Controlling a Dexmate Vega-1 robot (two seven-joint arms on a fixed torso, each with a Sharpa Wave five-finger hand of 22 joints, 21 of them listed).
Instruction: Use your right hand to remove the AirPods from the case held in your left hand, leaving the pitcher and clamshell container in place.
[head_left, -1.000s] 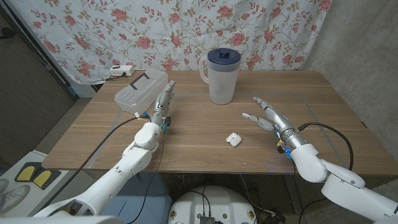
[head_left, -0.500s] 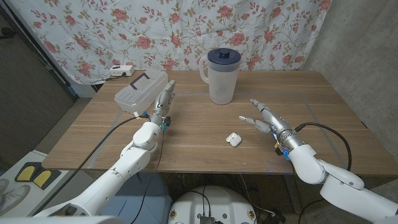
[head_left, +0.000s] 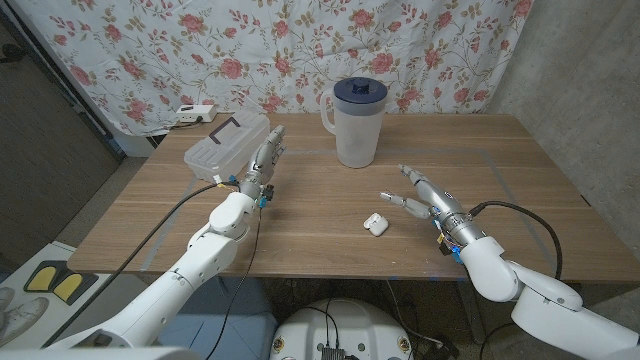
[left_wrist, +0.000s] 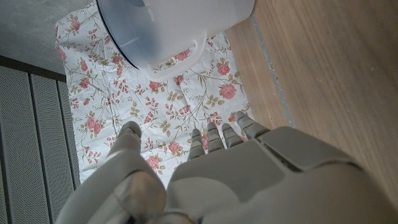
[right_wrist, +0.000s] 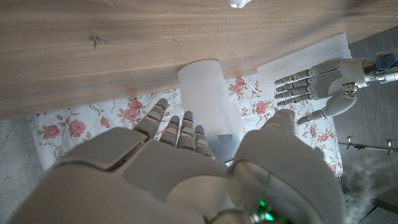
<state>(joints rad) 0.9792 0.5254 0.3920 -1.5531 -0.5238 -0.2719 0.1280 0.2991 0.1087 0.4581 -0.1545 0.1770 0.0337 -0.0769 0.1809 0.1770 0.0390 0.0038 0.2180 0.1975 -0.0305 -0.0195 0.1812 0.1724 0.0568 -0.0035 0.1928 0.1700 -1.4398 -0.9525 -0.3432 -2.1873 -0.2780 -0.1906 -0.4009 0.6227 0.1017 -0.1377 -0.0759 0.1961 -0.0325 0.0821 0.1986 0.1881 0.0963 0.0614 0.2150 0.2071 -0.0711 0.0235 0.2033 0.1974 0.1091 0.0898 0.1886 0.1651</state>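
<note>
The case (head_left: 375, 223) lay alone on the surface (head_left: 330, 240), unheld, the empty spread right hand (head_left: 422, 195) poised beside it, the left hand (head_left: 262, 168) empty, fingers straight, by the clamshell container (head_left: 227, 146).

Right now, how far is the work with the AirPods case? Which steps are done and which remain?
Nothing looks done yet. The AirPods case lies on the table, apparently closed, held by neither hand. The left hand is open beside the clamshell container; the right hand is open, apart from the case. Left: get the case into the left hand, open it, take the AirPods out. The pitcher stands in place.
</note>
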